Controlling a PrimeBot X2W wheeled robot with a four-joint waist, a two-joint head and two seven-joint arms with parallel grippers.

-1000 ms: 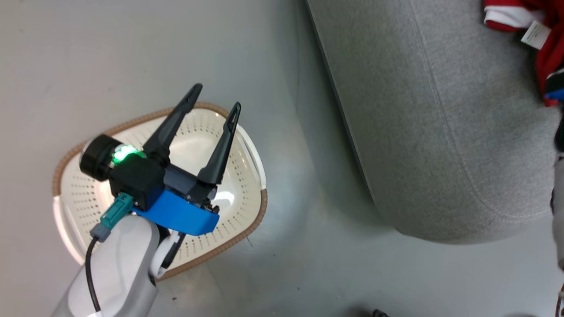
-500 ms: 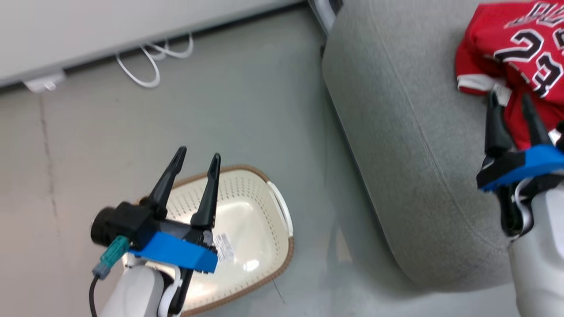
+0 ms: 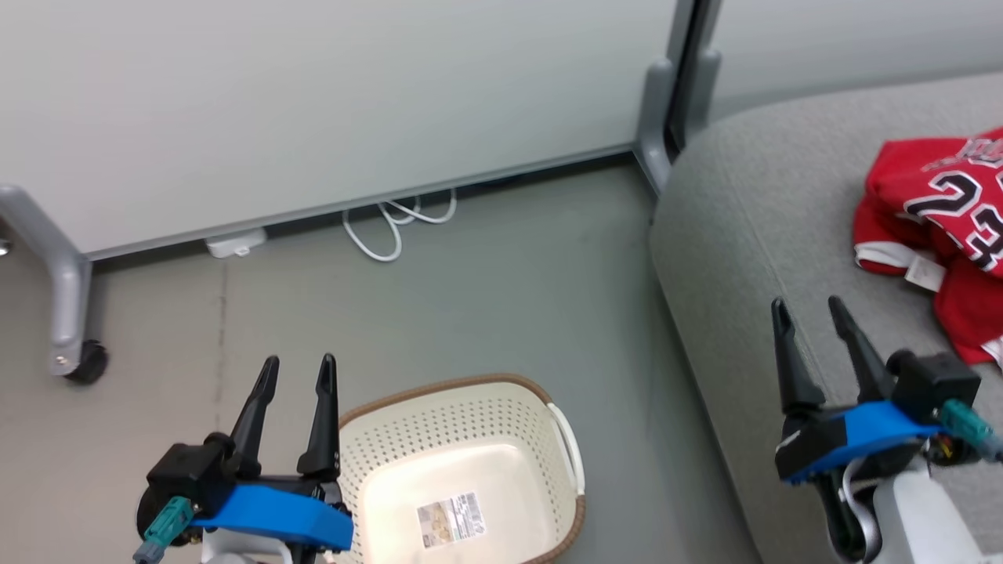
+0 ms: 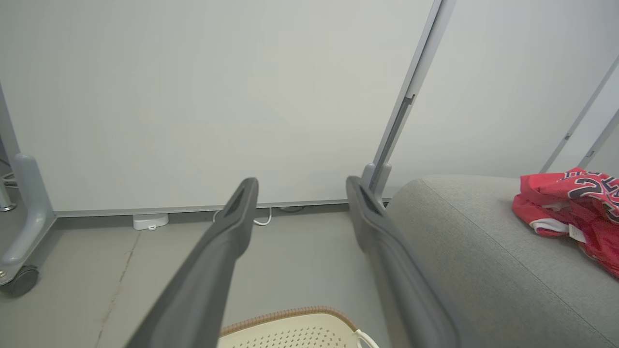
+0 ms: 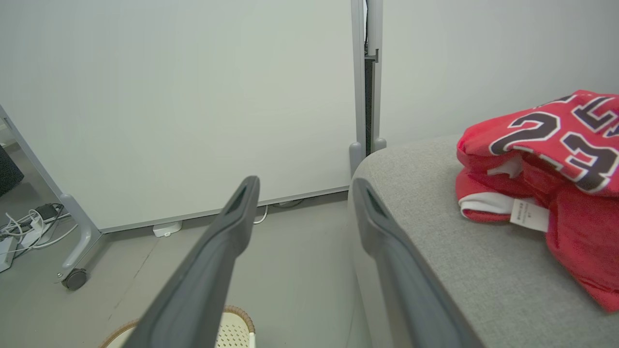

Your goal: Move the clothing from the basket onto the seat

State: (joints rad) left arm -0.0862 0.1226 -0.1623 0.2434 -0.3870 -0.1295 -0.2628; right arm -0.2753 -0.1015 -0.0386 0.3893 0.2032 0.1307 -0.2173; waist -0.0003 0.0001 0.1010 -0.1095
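Observation:
The red clothing (image 3: 940,227) with black-and-white numbers and white trim lies on the grey seat (image 3: 752,235) at the right; it also shows as clothing (image 5: 546,159) on the seat (image 5: 435,241) and clothing (image 4: 570,208) on the seat (image 4: 464,251). The cream basket (image 3: 407,439) with its brown rim stands on the floor at the bottom centre, with nothing but a paper label on its base. My left gripper (image 3: 296,368) is open just left of the basket. My right gripper (image 3: 807,307) is open over the seat's near edge, apart from the clothing.
A pale wall panel on a wheeled grey leg (image 3: 66,313) runs across the back. A white cable (image 3: 392,227) and a small white box (image 3: 233,244) lie on the floor by the wall. A grey post (image 3: 666,102) stands beside the seat's far corner.
The head camera has tilted up, so the wall now shows and the basket sits lower in view. Both grippers stay open and hold nothing; the clothing stays on the seat.

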